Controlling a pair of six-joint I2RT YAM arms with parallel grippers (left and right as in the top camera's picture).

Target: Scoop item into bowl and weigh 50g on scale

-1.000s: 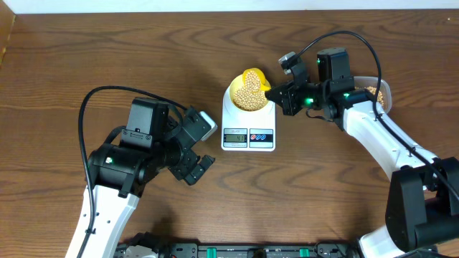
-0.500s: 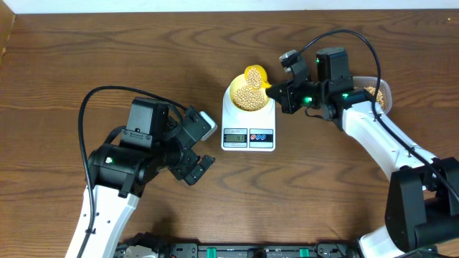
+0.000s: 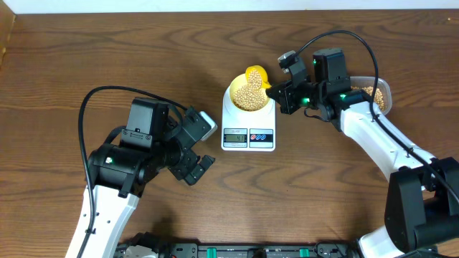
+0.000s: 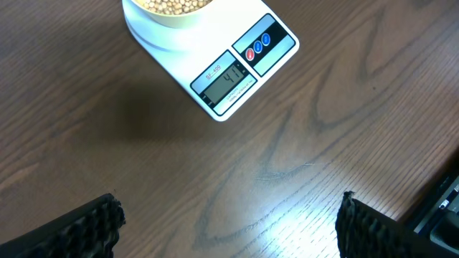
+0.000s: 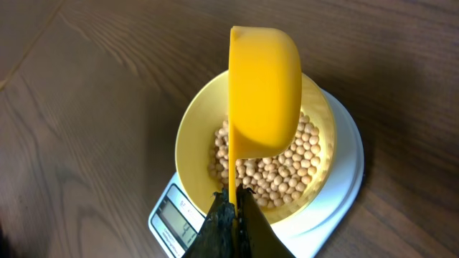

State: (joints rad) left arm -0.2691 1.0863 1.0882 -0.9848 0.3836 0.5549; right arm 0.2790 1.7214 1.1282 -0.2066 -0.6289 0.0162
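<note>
Around the scale [image 3: 248,125] spreads one brown wood table [image 3: 72,57], whose far edge runs well behind the scale. Bare wood shows on the scale's left and in front of it.

Two arms are in view. The left gripper [image 4: 228,226] hangs to the near left of the scale, apart from it, with its fingers spread wide and nothing between them. The right gripper [image 5: 233,211] reaches in from the scale's right and is clamped on the handle of one yellow scoop [image 5: 264,86].

One clear tub [image 3: 382,86] lies to the right of the scale, partly hidden by the right arm, with beans showing inside it.

The scale is white. Along its near edge it has one display [image 4: 228,77] and three buttons, one red [image 4: 249,51] and two blue [image 4: 265,39]. The display appears to read 41. The small print beside it is too fine to read.

One pale-yellow bowl [image 5: 190,136] sits on the far part of the scale, inside its outline. The scoop is tipped on its side above the bowl's far half, its back toward the wrist camera. Whether it touches the rim I cannot tell.

Many tan beans [image 5: 287,168], too many to count, lie in the bowl.
</note>
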